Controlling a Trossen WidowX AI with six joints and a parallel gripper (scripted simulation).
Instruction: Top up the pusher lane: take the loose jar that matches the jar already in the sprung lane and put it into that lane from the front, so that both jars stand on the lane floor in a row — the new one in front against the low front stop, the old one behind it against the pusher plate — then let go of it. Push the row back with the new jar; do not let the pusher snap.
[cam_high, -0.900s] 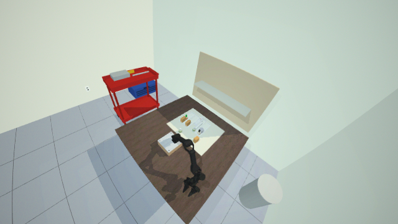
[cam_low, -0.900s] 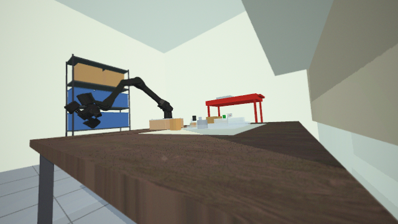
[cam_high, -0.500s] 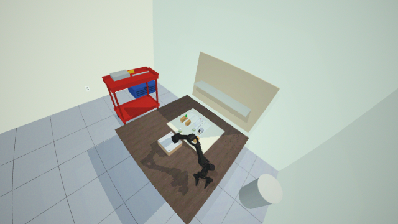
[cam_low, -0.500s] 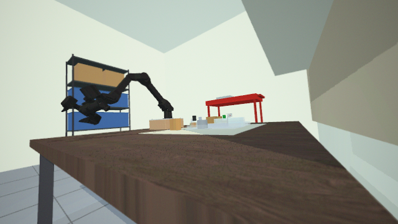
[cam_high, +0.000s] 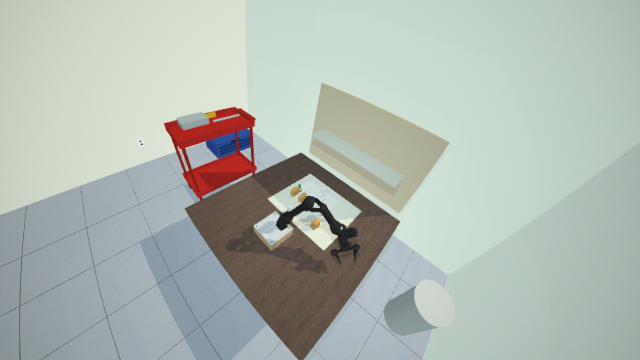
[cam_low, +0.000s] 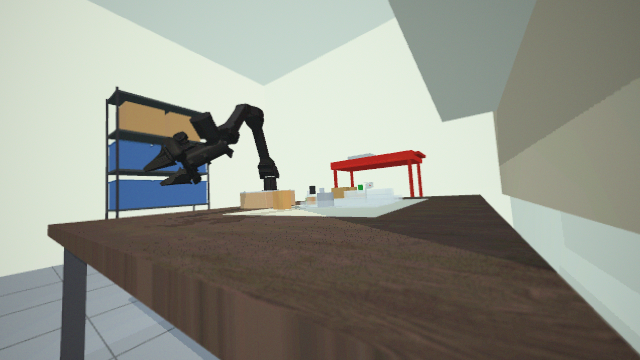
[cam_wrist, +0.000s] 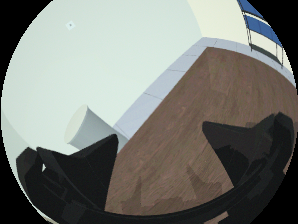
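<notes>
My gripper (cam_high: 346, 257) (cam_low: 160, 173) (cam_wrist: 161, 132) is open and empty. It hangs in the air above the right-hand edge of the wooden table (cam_high: 280, 285) (cam_low: 350, 260) (cam_wrist: 200, 116), just beside the pale mat (cam_high: 346, 209) (cam_low: 370, 211). The small jars and the pale lane fixture (cam_low: 370, 196) stand on the mat, far from the fingers. A small jar with a dark lid (cam_low: 312, 192) and a pale one (cam_low: 325, 198) show there, with a green-topped item (cam_high: 299, 186) (cam_low: 360, 187) behind. They are too small to tell which jar is in the lane.
Tan blocks (cam_high: 294, 191) (cam_high: 315, 224) lie on the mat. The arm's base stands on a low box (cam_high: 272, 232) (cam_low: 262, 199). A red cart (cam_high: 215, 145) (cam_low: 377, 160), a rack with blue and tan bins (cam_low: 150, 160), a grey cylinder bin (cam_high: 420, 307) (cam_wrist: 87, 125) and a wall panel with a shelf (cam_high: 360, 157) surround the table.
</notes>
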